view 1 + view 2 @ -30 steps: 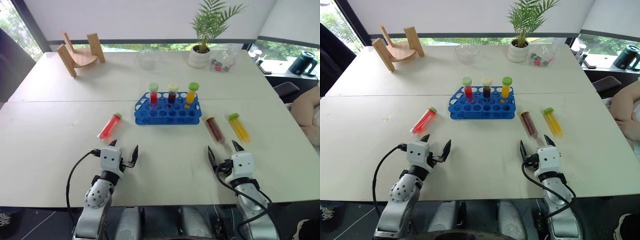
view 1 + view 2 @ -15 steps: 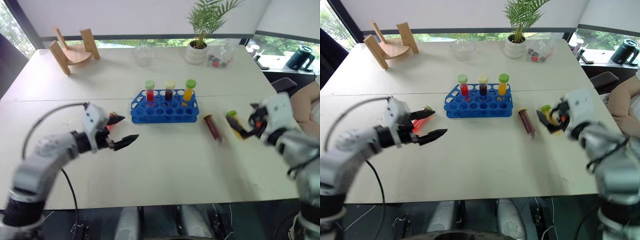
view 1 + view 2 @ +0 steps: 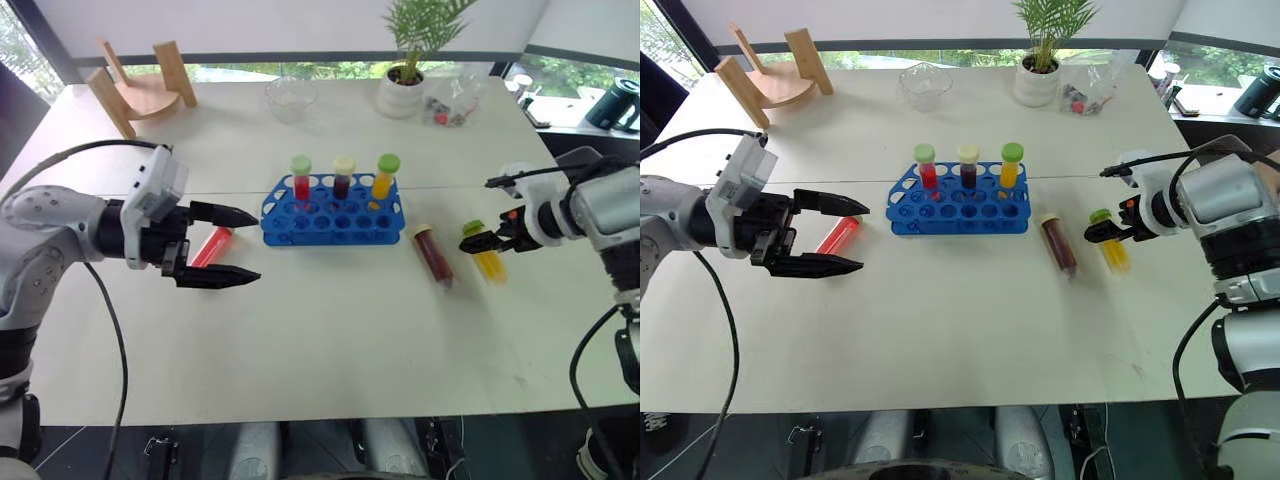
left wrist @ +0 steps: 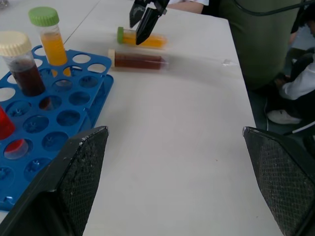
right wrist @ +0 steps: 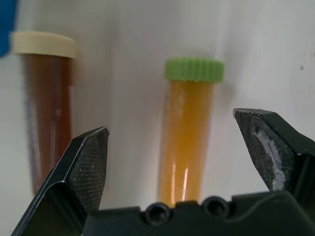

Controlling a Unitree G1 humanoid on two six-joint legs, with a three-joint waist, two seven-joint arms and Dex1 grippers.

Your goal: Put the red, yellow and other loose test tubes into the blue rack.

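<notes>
Step in hand: you had the right gripper (image 5: 182,162) poised over the yellow tube (image 3: 1108,243), fingers apart on either side of it, nothing gripped yet.
Left gripper (image 3: 836,237): its fingers stood wide apart and empty, hovering left of the blue rack (image 3: 958,202), with the bright red tube (image 3: 837,235) lying on the table below them.
Next move: I'd judge you needed to lower the right gripper, close on the yellow tube, then stand it upright over a free hole.
Loose tubes: all three lay flat; the dark red-brown tube (image 3: 1058,243) just right of the rack, the yellow one beyond it.
Rack: three capped tubes stood in its back row.
</notes>
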